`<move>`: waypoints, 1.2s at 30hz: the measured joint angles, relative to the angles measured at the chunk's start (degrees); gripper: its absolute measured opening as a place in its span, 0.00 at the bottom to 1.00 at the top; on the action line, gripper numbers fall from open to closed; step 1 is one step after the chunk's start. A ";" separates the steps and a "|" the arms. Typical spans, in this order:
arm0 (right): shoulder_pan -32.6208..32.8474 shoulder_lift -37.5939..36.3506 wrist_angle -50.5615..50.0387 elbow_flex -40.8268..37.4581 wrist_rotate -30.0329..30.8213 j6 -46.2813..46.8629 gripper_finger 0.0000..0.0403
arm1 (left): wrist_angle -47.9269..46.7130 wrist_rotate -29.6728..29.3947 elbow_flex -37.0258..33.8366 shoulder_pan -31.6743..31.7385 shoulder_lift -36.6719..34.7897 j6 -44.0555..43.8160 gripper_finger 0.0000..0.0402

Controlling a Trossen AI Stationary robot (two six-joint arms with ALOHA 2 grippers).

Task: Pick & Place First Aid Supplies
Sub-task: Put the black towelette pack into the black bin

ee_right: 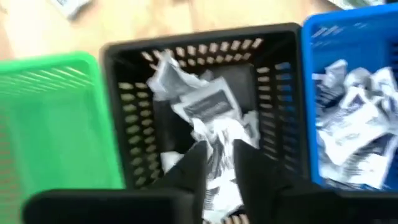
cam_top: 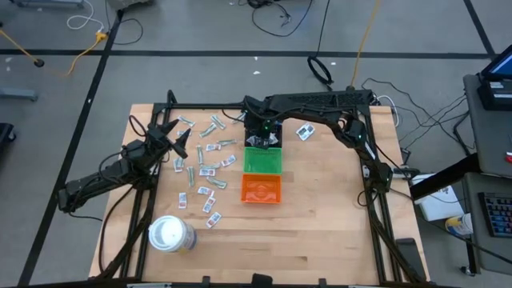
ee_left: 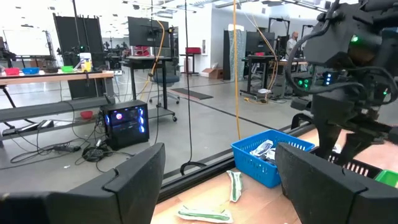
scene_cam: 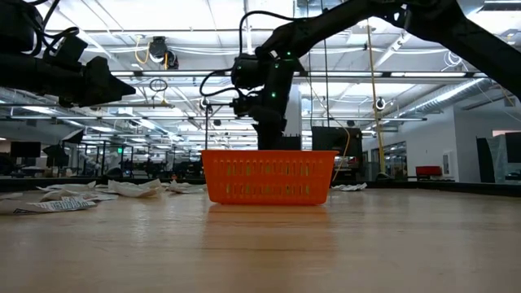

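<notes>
Four bins (ee_right: 199, 93) in row | right gripper (ee_right: 219, 163) slightly parted over black bin's packets (ee_right: 208, 109) | left gripper (ee_left: 217, 180) spread

Both arms: matte black, tubular links w/ boxy joints. Right arm (cam_top: 320, 102): green LEDs lit at wrist. Left arm (cam_top: 104, 178): thin black cabling along links.

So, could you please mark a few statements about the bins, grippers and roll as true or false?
1. The right gripper hangs over the black slotted plastic bin. True.
2. The blue plastic bin is empty. False: it holds crumpled white packets.
3. The left gripper is open and holds nothing. True.
4. The large white round roll stands inside the blue bin. False: it stands on the wooden table, apart from the bins.
</notes>
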 joint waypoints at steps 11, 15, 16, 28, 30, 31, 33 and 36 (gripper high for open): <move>-0.46 -2.00 -2.84 0.09 4.40 18.79 0.47 | 0.00 0.02 0.00 0.01 0.00 -0.02 0.76; -0.88 -2.41 -5.60 -0.07 5.94 27.84 0.46 | 0.00 0.02 0.00 0.00 0.00 0.00 0.76; -1.03 -2.53 -5.39 -0.02 5.91 29.82 0.46 | 0.00 0.02 0.00 0.01 0.00 -0.02 0.76; -5.38 -3.60 -11.79 -0.02 5.87 33.22 0.46 | -0.01 0.02 -0.01 0.02 0.00 -0.02 0.76; -6.66 -3.56 -13.20 -0.02 5.82 32.04 0.46 | -0.01 0.02 0.00 0.01 0.00 0.00 0.76; -7.42 -3.74 -14.26 -0.04 5.72 31.56 0.46 | -0.02 0.02 -0.02 0.00 0.00 -0.01 0.76; -8.64 -4.21 -15.99 -0.05 5.71 30.92 0.46 | 0.00 0.02 0.00 0.00 0.00 -0.02 0.76; -10.76 -4.80 -17.35 -0.13 5.80 30.68 0.46 | -0.01 0.02 -0.01 0.01 0.00 0.00 0.76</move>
